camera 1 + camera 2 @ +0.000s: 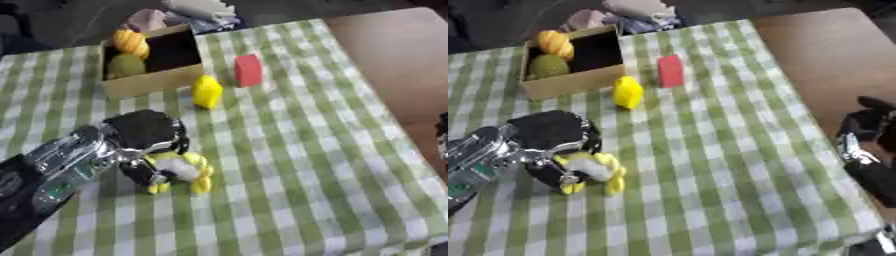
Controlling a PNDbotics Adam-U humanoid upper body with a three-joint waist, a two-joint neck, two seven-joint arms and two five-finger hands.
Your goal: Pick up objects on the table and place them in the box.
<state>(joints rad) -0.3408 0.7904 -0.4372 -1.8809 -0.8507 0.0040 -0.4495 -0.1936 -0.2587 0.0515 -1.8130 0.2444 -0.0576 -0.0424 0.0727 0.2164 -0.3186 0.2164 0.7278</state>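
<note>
The left robot hand (144,134) comes in from the low left corner & sits on a yellow and white toy (179,171) on the table (306,165). Its fingers curl down around the toy's left side, so it has hold of it. The toy still touches the green & white check cloth, w/ two small yellow bits poking out at the bottom. Can't tell what kind of toy it is.

Up past the left robot hand, a bit to the right, lies a yellow block (207,91). Just right of that block stands a red block (248,70); the two are near but apart.

Farther up from the left robot hand is the box (153,81), made of cardboard & open on top. Inside, at its left end, are an orange ribbed thing (131,42) & a green round thing (127,65) just below it. The rest of the box is dark inside.

The right robot hand (868,130) shows at the right edge, off the cloth, over the bare brown part of the table. It holds nothing & is well apart from all the toys. Fingers look loosely bent, but can't tell for sure how far open it is.
</note>
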